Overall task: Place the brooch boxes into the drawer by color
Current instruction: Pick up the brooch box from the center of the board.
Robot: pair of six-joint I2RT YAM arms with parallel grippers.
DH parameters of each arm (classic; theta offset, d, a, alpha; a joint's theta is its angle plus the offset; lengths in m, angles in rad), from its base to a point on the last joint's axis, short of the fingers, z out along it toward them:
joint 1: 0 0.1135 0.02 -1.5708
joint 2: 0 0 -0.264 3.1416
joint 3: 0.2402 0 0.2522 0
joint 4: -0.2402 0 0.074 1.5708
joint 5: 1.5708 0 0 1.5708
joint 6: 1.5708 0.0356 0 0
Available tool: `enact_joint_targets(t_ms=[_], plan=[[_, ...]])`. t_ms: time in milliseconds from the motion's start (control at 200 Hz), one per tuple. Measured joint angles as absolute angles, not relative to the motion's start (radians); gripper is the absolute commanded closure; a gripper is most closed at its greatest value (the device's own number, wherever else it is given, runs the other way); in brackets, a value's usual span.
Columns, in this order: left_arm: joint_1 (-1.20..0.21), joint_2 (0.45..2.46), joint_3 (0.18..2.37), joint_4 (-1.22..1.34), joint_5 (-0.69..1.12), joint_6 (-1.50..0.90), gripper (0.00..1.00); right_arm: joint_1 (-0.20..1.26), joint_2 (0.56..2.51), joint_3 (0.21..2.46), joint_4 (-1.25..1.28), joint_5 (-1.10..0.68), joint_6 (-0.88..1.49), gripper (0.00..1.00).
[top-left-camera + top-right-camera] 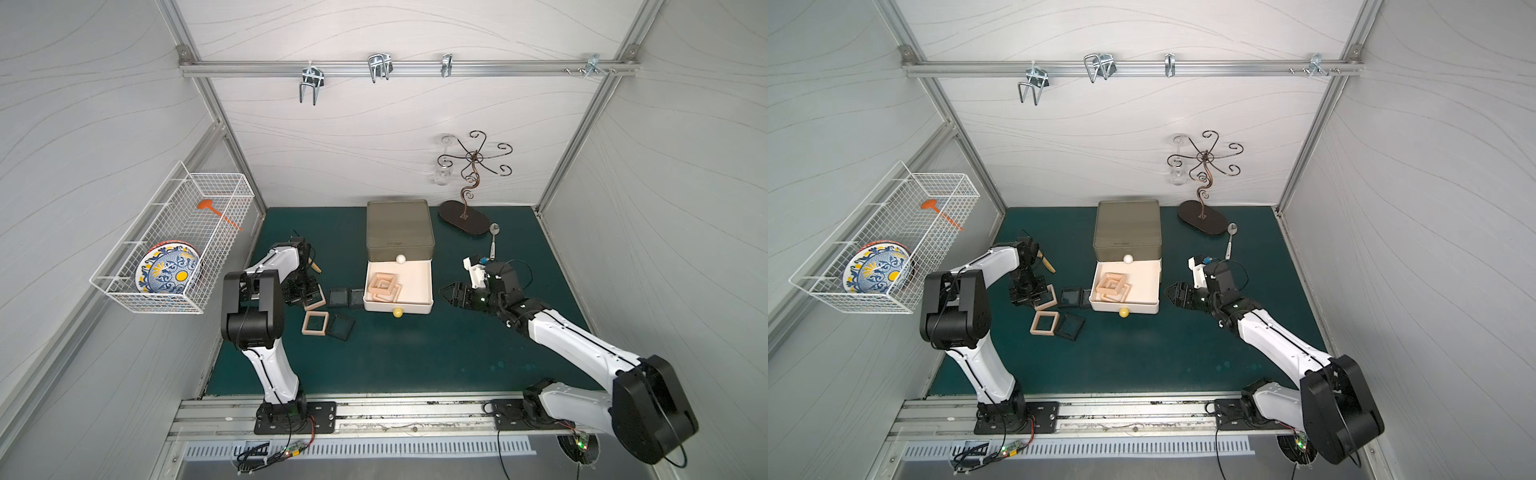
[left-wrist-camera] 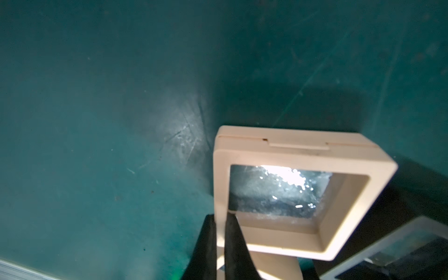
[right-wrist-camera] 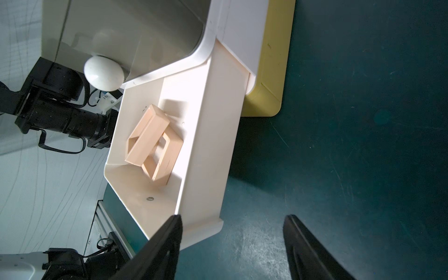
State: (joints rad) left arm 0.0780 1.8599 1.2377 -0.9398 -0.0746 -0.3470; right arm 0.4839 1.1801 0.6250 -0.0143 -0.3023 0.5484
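My left gripper (image 2: 220, 218) is shut on one side rail of a beige brooch box (image 2: 303, 155) and holds it tilted just over the green mat. In a top view this box (image 1: 316, 300) is left of the drawer chest (image 1: 400, 226). The chest's white middle drawer (image 1: 415, 278) is pulled out, with beige boxes (image 1: 384, 286) piled at its left side. Another beige box (image 1: 315, 324) and three black boxes (image 1: 340, 297) (image 1: 357, 297) (image 1: 341, 327) lie on the mat. My right gripper (image 1: 446, 296) stands open and empty to the right of the open drawer, seen also in the right wrist view (image 3: 232, 218).
A wire basket (image 1: 174, 245) with patterned plates hangs on the left wall. A curled metal stand (image 1: 465, 218) and a spoon (image 1: 493, 239) are at the back right. A yellow ball knob (image 1: 397, 312) sticks out under the open drawer's front.
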Motion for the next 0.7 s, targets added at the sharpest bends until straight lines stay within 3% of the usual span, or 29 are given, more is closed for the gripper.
enact_joint_targets(t_ms=[315, 700], plan=[[0.078, 1.835, 1.234, -0.93, -0.057, -0.347, 1.0, 0.484, 1.18, 0.62, -0.015, -0.303, 0.548, 0.29], [0.048, 1.528, 1.346, -0.928, 0.09, -0.341, 1.0, 0.484, 1.203, 0.637, -0.015, -0.295, 0.55, 0.29]])
